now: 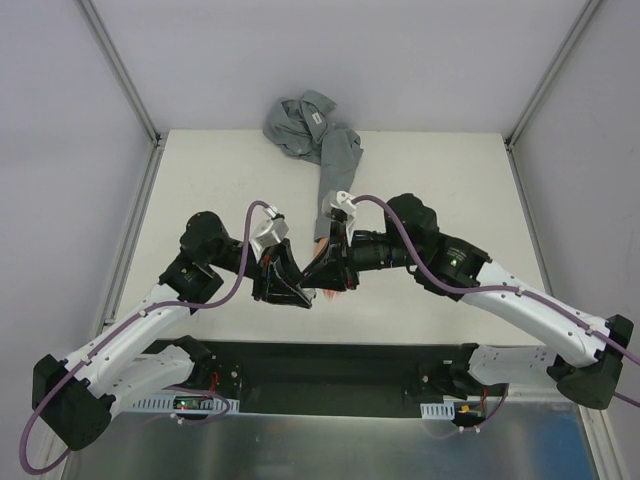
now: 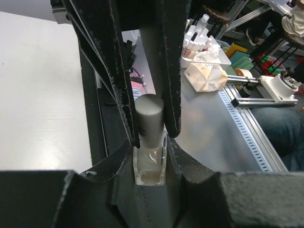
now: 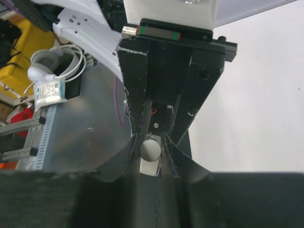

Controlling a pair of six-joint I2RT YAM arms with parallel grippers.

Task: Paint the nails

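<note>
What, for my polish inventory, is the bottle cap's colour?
Grey cap, clearest in the left wrist view.

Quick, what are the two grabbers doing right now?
Left gripper: jaws shut, holding the small clear bottle.
Right gripper: jaws shut on the bottle's grey cap.

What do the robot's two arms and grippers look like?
Both arms are alike: the left arm and right arm have white tapered links, bulky black joints and black bases. A purple cable loops along each. The left gripper and right gripper are black, with flat fingers scuffed pale at the edges. The right one's rail is marked red and green.
</note>
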